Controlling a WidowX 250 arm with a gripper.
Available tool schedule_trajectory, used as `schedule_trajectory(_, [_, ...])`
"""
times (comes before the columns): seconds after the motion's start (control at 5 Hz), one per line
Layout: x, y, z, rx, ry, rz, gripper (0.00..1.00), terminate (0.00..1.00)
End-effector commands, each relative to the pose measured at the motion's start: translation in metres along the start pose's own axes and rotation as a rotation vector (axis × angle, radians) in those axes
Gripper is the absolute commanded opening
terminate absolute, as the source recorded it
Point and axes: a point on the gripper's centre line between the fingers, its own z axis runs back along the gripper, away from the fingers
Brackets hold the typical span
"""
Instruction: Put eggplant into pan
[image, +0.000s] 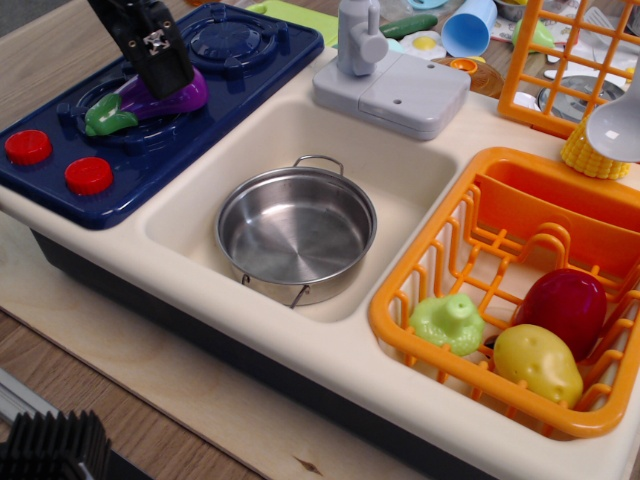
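Note:
The purple eggplant (128, 102) with a green cap lies on the left burner of the dark blue toy stove (150, 150), cap toward the left. My black gripper (168, 82) has come down from above onto the eggplant's middle. Its fingers stand open on either side of the eggplant and hide that part. The eggplant still rests on the stove. The shiny steel pan (296, 235) with two wire loop handles sits empty in the cream sink basin (400, 170), to the right of and below the stove.
A grey toy faucet block (390, 85) stands behind the sink. An orange dish rack (500, 300) at the right holds a pale green vegetable (448, 322), a dark red one (562, 308) and a yellow one (536, 362). Two red stove knobs (60, 160) sit at the left.

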Motion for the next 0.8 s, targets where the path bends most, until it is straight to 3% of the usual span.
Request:
schedule_trajectory(0.0, [-0.001, 0.008, -0.008, 0.004, -0.032, -0.021, 1.00, 0.00])
schedule_trajectory(0.4, [-0.006, -0.003, -0.025, -0.043, -0.050, 0.011, 1.00, 0.00])
schedule_trajectory(0.6, [0.000, -0.015, -0.021, -0.023, -0.048, 0.006, 0.00, 0.00])
